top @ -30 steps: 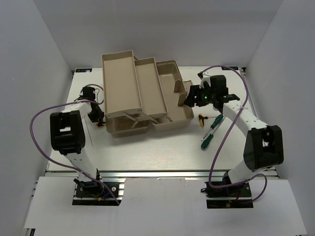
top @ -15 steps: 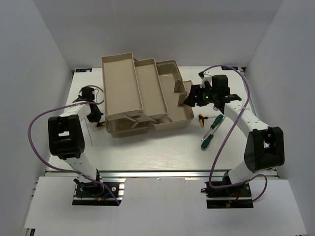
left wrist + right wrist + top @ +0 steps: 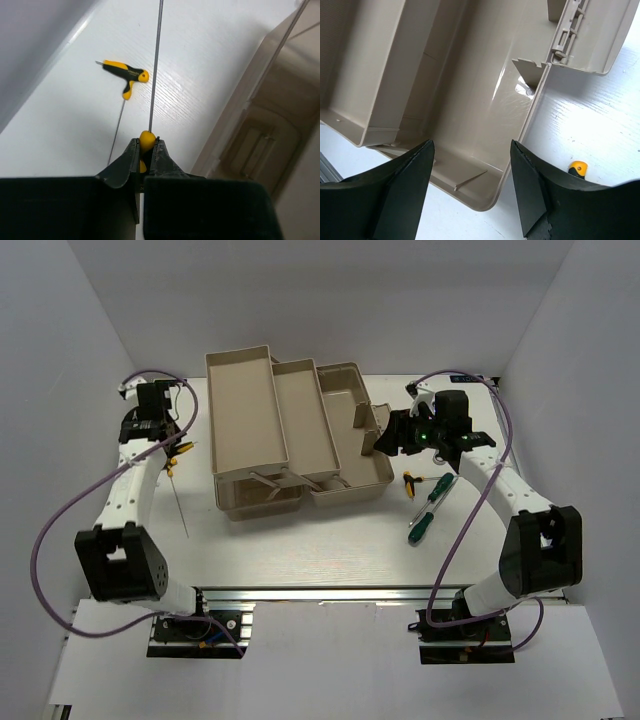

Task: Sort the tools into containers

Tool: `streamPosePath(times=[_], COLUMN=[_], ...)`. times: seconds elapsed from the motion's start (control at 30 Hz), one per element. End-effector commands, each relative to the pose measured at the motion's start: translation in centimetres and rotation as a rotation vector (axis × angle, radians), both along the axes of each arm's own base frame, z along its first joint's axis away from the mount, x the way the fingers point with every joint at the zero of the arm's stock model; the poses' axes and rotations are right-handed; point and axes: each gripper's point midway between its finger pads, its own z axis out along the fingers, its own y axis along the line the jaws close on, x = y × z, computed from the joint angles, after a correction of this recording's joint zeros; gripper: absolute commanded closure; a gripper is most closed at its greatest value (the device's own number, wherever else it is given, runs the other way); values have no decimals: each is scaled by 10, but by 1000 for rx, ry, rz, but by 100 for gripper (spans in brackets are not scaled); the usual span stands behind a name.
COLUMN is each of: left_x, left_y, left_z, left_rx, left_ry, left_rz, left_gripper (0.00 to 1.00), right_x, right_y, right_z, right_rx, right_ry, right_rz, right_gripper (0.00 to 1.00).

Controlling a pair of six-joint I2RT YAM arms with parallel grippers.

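Observation:
My left gripper point(image 3: 165, 448) is shut on the yellow handle of a T-handle hex key point(image 3: 146, 140). Its long thin shaft point(image 3: 179, 502) points toward the back, left of the toolbox. A second yellow-and-black hex key point(image 3: 125, 75) lies on the table beyond it. My right gripper point(image 3: 395, 435) is open and empty over the deep beige toolbox base point(image 3: 470, 100), with one finger point(image 3: 402, 195) on each side. Two green-handled screwdrivers point(image 3: 437, 490) point(image 3: 418, 525) and another hex key point(image 3: 410, 481) lie right of the base. Two long beige trays point(image 3: 245, 410) point(image 3: 305, 415) are fanned out to the left. No wrench shows.
The toolbox lid with its latch point(image 3: 585, 35) stands open at the base's right rim. Purple cables point(image 3: 60, 520) loop beside both arms. White walls close in the table on the left, back and right.
My left arm has swung up and back-left from beside the toolbox, lifting the hex key off the table. My right gripper has barely moved.

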Motion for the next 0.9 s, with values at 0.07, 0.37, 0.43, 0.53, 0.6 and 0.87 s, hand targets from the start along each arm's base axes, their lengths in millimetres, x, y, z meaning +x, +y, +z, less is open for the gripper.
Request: streamPosePath(times=[0.07, 0.37, 0.43, 0.53, 0.6, 0.87], left_x=[-27, -4, 13, 23, 27, 28], left_y=[14, -41, -72, -124, -151, -185], left_z=[98, 178, 166, 150, 144, 102], left_rx=[66, -128, -213, -248, -280, -314], left_ry=[-235, -555, -536, -505, -506, -390], left_rz=[118, -128, -255, -390, -456, -495], left_gripper=[100, 100, 100, 100, 100, 75], right_x=[-2, -4, -4, -6, -8, -13], right_y=[3, 6, 5, 3, 0, -9], right_z=[19, 25, 26, 28, 26, 20], right_rx=[28, 49, 46, 38, 32, 21], right_ry=[-52, -50, -58, -69, -71, -69], right_rz=[28, 37, 32, 26, 20, -2], right_gripper=[32, 33, 33, 33, 33, 31])
